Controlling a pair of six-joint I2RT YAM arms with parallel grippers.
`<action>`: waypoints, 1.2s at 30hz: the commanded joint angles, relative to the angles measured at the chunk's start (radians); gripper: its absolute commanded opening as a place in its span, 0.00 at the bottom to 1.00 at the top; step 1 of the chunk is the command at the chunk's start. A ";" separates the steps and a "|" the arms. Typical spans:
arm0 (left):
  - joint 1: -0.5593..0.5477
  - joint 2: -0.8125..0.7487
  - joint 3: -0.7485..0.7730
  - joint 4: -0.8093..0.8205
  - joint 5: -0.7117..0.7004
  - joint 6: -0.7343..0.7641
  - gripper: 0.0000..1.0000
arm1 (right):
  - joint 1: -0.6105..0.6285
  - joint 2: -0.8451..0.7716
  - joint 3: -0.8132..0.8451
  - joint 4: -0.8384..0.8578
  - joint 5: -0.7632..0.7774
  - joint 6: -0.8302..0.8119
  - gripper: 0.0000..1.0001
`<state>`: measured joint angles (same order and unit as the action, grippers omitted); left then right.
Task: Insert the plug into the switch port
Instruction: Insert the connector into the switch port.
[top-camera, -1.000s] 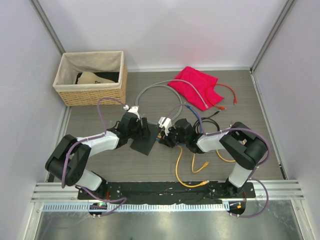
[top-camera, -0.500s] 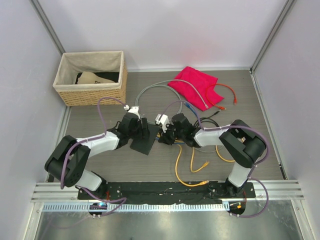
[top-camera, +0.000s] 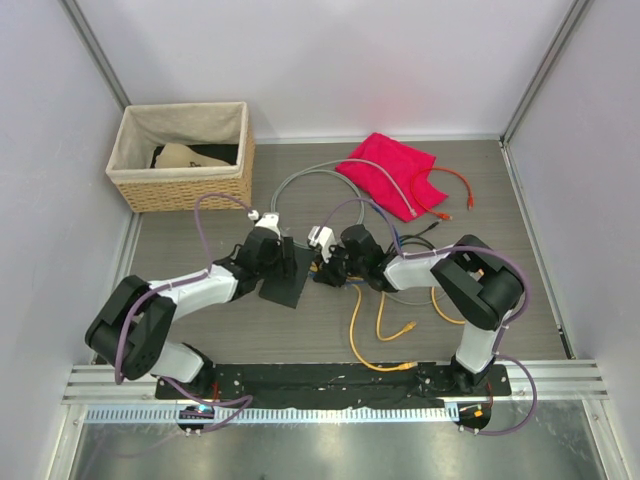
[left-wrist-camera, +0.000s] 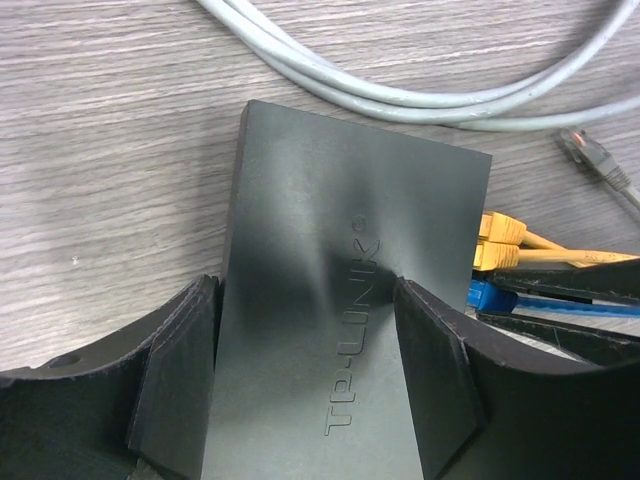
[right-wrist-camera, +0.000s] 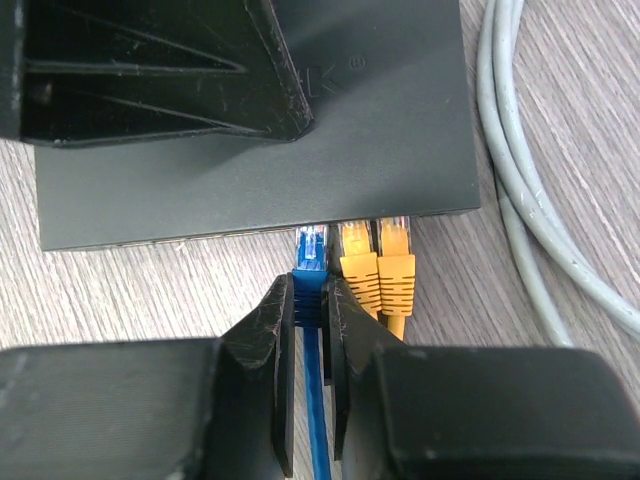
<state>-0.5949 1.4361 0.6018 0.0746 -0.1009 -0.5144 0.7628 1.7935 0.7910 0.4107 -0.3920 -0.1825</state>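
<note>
Right wrist view: blue plug (right-wrist-camera: 311, 250) sits with its tip at the switch's (right-wrist-camera: 380, 130) port edge, in the socket beside two yellow plugs (right-wrist-camera: 378, 265) that are already in. More of its clear nose shows than theirs, so I'd judge it entering, not latched; the final push is left. Right gripper (right-wrist-camera: 310, 300) jaws are nearly closed, pinching the plug's boot just behind the switch. The switch is a flat dark grey slab with an embossed logo, lying on the table (left-wrist-camera: 100, 150). Left gripper (left-wrist-camera: 305, 340) jaws are spread wide across the switch, one finger at its side edge, the other over its top. Clamping or only bracing, can't tell. Grey cable (left-wrist-camera: 400, 95) runs just past the switch's far edge.
</note>
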 joint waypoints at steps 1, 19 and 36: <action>-0.167 0.086 0.016 -0.297 0.224 -0.045 0.65 | 0.059 -0.023 0.051 0.396 -0.029 -0.003 0.03; -0.112 0.221 0.112 -0.519 -0.059 -0.139 0.64 | 0.059 -0.115 0.001 0.048 0.076 -0.011 0.31; -0.098 0.334 0.182 -0.618 -0.140 -0.190 0.66 | 0.059 -0.233 0.053 -0.199 0.160 -0.052 0.45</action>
<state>-0.6724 1.6249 0.8722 -0.2638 -0.2474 -0.7353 0.7982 1.6413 0.7860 0.2279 -0.2256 -0.2264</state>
